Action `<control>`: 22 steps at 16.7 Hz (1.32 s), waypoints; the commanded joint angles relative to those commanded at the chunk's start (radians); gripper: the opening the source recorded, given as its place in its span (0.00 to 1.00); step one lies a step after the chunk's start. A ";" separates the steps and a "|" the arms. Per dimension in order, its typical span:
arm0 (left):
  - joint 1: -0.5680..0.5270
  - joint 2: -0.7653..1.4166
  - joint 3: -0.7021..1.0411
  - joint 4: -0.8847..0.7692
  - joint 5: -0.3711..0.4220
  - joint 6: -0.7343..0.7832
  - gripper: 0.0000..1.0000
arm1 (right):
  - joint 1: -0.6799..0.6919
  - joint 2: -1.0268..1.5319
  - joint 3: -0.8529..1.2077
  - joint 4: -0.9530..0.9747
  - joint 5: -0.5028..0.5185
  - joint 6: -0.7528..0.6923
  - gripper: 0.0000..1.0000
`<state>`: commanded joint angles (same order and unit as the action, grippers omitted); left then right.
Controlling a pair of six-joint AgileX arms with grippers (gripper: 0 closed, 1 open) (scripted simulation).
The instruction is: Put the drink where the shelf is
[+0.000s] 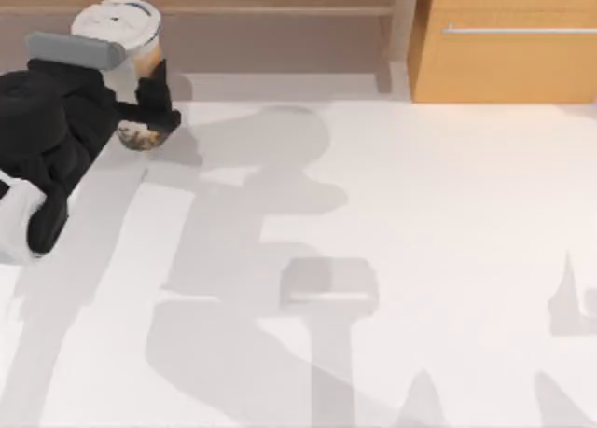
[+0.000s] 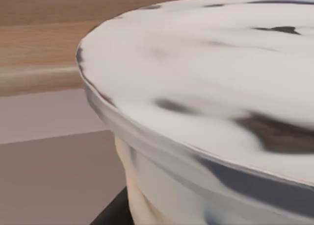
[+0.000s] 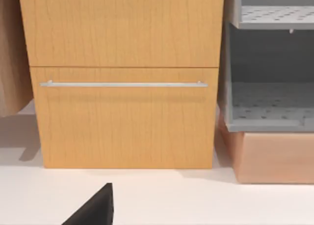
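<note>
1. The left gripper (image 1: 140, 102) hangs at the counter's (image 1: 392, 260) far-left edge, its fingers seemingly clasped around the drink (image 1: 121, 22), though the contact itself is hidden.
2. The drink, white-lidded with an orange-tan side, sits at the mouth of the shelf (image 1: 280, 10), probably for setting down inside.
3. Dark marks on the lid are unreadable; no writing shows.
4. The orange-wood cabinet (image 3: 122, 112) stands far right.
</note>
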<state>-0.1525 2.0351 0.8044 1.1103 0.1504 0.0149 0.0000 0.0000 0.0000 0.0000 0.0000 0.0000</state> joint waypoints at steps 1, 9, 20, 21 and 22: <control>-0.057 -0.007 0.022 -0.044 -0.027 -0.006 0.00 | 0.000 0.000 0.000 0.000 0.000 0.000 1.00; -0.423 -0.066 0.329 -0.442 -0.307 -0.058 0.00 | 0.000 0.000 0.000 0.000 0.000 0.000 1.00; -0.444 -0.018 0.771 -0.779 -0.663 -0.067 0.00 | 0.000 0.000 0.000 0.000 0.000 0.000 1.00; -0.437 -0.013 0.789 -0.787 -0.676 -0.065 0.00 | 0.000 0.000 0.000 0.000 0.000 0.000 1.00; -0.433 -0.011 0.800 -0.792 -0.683 -0.064 0.00 | 0.000 0.000 0.000 0.000 0.000 0.000 1.00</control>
<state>-0.5859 2.0242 1.6046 0.3187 -0.5331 -0.0491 0.0000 0.0000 0.0000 0.0000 0.0000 0.0000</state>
